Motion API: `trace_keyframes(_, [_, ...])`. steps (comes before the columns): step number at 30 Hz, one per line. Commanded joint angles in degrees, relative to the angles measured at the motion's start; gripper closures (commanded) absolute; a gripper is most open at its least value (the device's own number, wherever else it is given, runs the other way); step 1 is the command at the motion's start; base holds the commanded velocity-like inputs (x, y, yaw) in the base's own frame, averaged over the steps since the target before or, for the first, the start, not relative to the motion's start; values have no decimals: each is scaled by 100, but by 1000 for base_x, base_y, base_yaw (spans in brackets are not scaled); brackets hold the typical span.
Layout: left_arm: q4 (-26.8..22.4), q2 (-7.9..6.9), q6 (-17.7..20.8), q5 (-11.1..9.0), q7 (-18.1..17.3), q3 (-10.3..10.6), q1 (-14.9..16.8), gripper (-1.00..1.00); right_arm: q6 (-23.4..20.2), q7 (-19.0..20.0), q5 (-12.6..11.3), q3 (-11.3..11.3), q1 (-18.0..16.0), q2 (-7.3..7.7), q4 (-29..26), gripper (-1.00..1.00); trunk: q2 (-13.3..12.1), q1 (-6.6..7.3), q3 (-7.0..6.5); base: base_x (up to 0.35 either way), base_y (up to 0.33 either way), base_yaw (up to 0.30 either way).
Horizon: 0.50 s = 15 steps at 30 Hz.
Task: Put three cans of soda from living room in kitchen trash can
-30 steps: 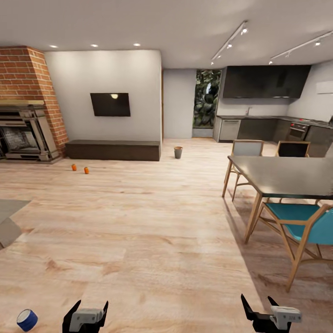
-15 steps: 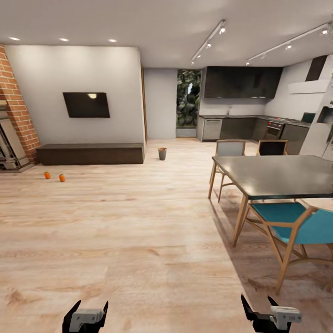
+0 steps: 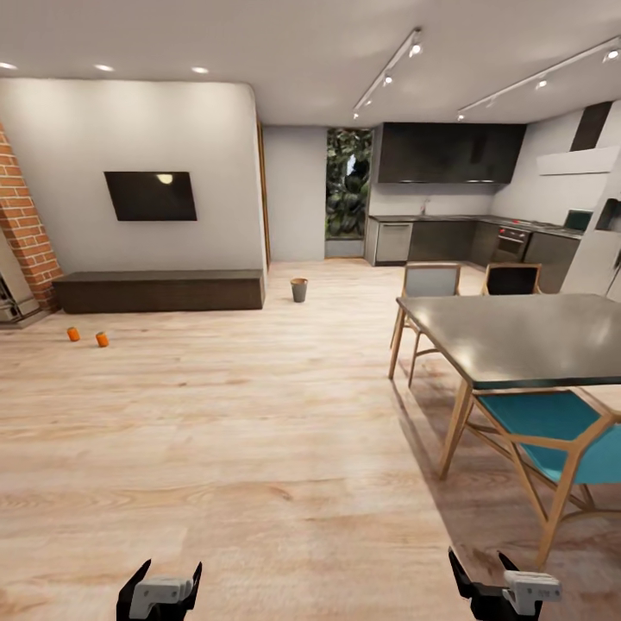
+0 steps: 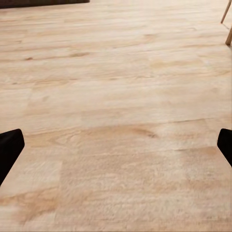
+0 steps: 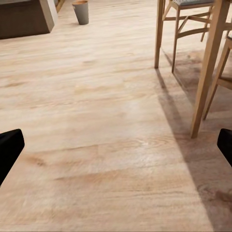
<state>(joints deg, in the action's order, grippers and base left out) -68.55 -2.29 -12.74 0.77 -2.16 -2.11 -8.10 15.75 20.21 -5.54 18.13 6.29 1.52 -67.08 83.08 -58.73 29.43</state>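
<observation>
Two orange cans of soda [image 3: 73, 334] [image 3: 102, 339] stand on the light wood floor [image 3: 259, 431] at the far left, near each other, just in front of a long dark low bench [image 3: 159, 291] under the wall TV [image 3: 151, 196]. The tash can [image 3: 298, 290] stands on the floor further right, past the end of the bench, toward the kitchen counter [image 3: 448, 240]; the right wrist view also shows it [image 5: 81, 12]. The cans are well apart from it. A dark dining table [image 3: 526, 336] with wooden chairs is on the right. The left pincer [image 3: 160, 592] and the right pincer [image 3: 496, 591] are low over the floor, both with fingers spread apart and holding nothing.
</observation>
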Motion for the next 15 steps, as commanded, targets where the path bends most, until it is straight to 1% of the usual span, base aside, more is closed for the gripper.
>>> trace_keyframes(1, [0,0,0,-1,1,0,0,-100,1,0,0,0,1,-1,0,-100,0,0,0,324,0,-1])
trace_keyframes(15, [4,0,0,1,2,0,1,-100,5,-1,1,-17,0,-2,27,-100,0,0,0,324,0,3])
